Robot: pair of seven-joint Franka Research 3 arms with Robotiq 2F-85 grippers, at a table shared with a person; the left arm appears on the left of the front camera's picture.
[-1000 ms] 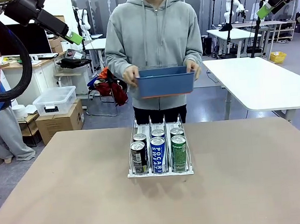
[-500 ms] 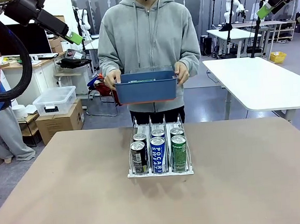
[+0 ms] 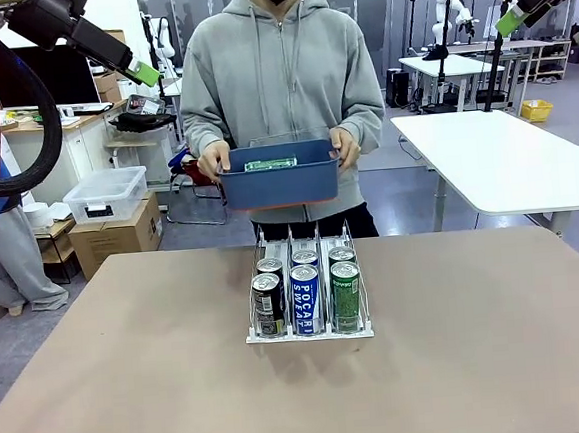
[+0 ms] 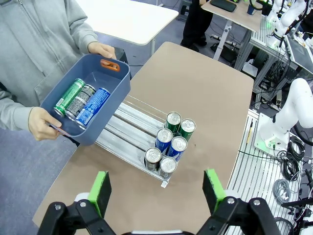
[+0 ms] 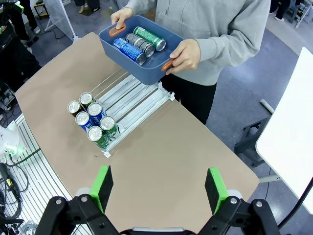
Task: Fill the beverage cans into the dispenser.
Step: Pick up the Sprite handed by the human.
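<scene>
**Six beverage cans (image 3: 305,298) standing at the dispenser's (image 3: 309,335) front**

Front view: a person (image 3: 280,67) is holding a blue bin (image 3: 279,187) over the dispenser's far end. Left wrist view: left gripper (image 4: 156,191) is gaping high off to the left of the dispenser. Right wrist view: right gripper (image 5: 159,190) is gaping too.

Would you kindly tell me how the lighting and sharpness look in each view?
Front view: even light, sharp, though the clear walls of the dispenser look faint. Left wrist view: wide-angle tilt, and its bare lanes shine pale. Right wrist view: evenly lit, with the blue bin crisp.
</scene>
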